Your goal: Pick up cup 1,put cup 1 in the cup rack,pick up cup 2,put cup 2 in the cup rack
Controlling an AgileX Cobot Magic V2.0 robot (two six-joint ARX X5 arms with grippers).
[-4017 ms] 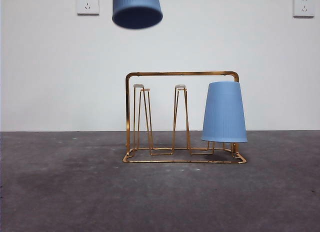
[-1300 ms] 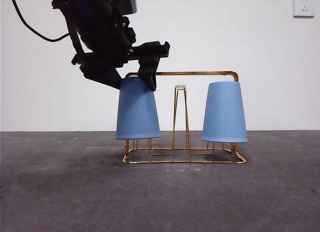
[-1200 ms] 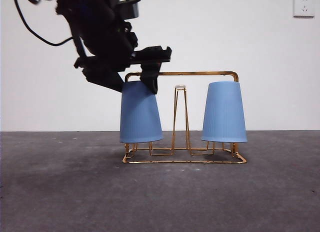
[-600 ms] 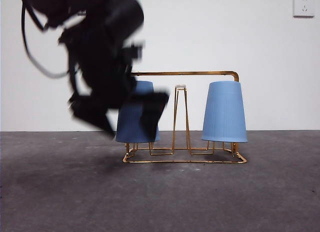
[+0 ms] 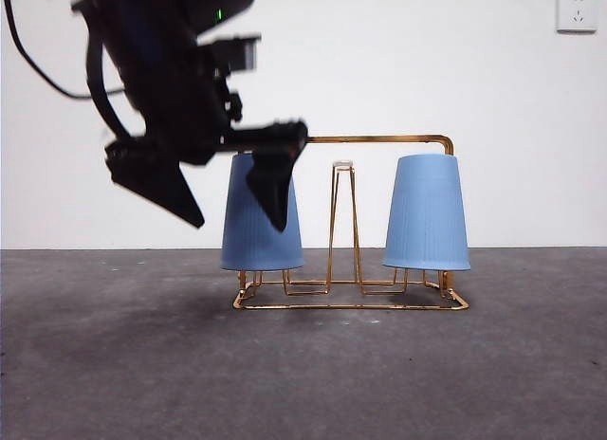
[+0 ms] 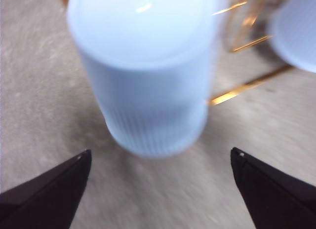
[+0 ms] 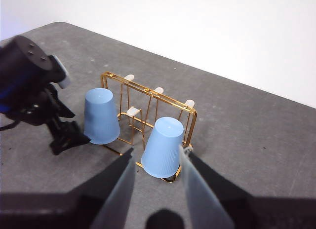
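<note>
front view showed both blue cups upside down on the cup rack (image 5: 346, 222), which stood on the counter (image 5: 303, 364). cup 2 (image 5: 248, 222) sat over the peg at one end and cup 1 (image 5: 426, 212) over the peg at the other, mouths down so each hung on its upright and could drain; the middle peg with its white tip stood bare between them. judging from that, both placements looked done.

the left pincer (image 5: 237, 189) hung wide, its two jaws either side of cup 2 and touching nothing. in the left wrist view the left pincer (image 6: 160, 162) framed cup 2 (image 6: 143, 71), with clear counter between each jaw and the ribbed wall.

in the right wrist view the right pincer (image 7: 155, 184) was blurred, jaws parted and empty, well above the rack (image 7: 148, 98), with cup 1 (image 7: 163, 147) below it.
</note>
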